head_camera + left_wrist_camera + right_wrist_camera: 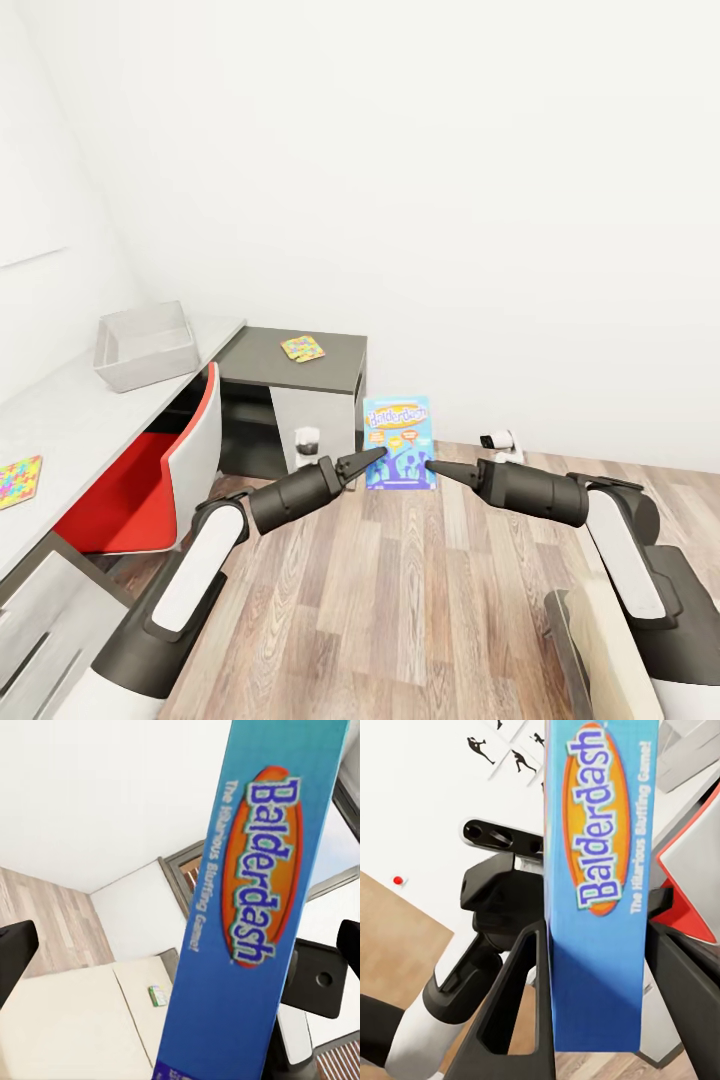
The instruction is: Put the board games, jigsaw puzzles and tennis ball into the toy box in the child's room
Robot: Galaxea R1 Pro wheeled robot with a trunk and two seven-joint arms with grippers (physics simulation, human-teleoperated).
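A blue "Balderdash" board game (pixel 399 443) hangs upright above the wood floor between my two arms. My right gripper (pixel 432 466) is shut on its right edge; in the right wrist view the box (pixel 600 870) sits tight between both fingers (pixel 521 1012). My left gripper (pixel 368 460) meets the left edge and is open, its fingers (pixel 15 952) standing well apart around the box (pixel 247 907). The light grey toy box (pixel 145 345) stands on the table (pixel 90 420) at the left. One jigsaw puzzle (pixel 303 348) lies on the dark lower wing, another (pixel 20 482) on the pale top.
A red and white chair (pixel 150 480) is tucked under the table, close to my left arm. Two small white devices (pixel 307 440) (pixel 497 440) are the wrist cameras on my two arms. The beige bed (pixel 590 650) edges in at the lower right.
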